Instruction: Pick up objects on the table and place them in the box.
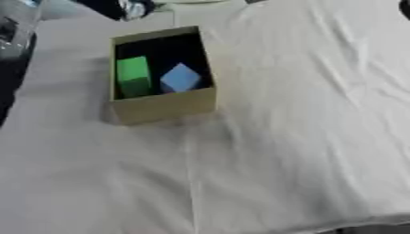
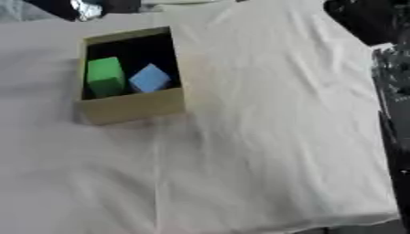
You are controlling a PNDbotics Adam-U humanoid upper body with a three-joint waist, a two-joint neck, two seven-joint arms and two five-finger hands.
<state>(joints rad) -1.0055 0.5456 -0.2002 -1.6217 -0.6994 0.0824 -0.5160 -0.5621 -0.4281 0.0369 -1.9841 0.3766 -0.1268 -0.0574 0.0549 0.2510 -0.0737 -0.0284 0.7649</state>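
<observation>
Inside the box [image 1: 164,106] I saw a green block [image 1: 133,76] beside a blue block [image 1: 179,77]; neither hand showed fully, so their state I couldn't tell

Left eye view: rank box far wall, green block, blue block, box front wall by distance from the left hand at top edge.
1. box far wall, just below the left hand.
2. green block, box's left side, and blue block, right side: too close to call.
3. box front wall, nearest the camera.

Tan box [image 1: 164,106], black inside – green block [image 1: 133,76], light-blue block [image 1: 179,78] – white tablecloth [image 1: 296,137].
</observation>
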